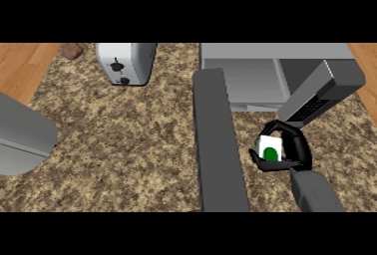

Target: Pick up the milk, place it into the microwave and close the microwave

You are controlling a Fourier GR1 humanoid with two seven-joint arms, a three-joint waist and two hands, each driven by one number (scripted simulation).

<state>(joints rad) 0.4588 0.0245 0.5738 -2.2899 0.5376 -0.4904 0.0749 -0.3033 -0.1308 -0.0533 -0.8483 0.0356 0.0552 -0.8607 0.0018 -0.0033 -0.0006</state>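
My right hand (296, 149) is curled round a small white milk carton (269, 148) with a green spot, held just in front of the microwave (250, 74). The microwave stands at the back right with its cavity showing. Its dark door (217, 149) is swung wide open and reaches toward me, left of the carton. The keypad panel (316, 102) juts out just above and behind my hand. The carton is outside the cavity, between the door and the keypad side. My left hand does not show.
A silver toaster (126, 62) stands at the back left on the speckled counter (125, 144). A small brown object (71, 50) lies beside it near the wooden edge. A large grey rounded shape (22, 134) fills the left edge.
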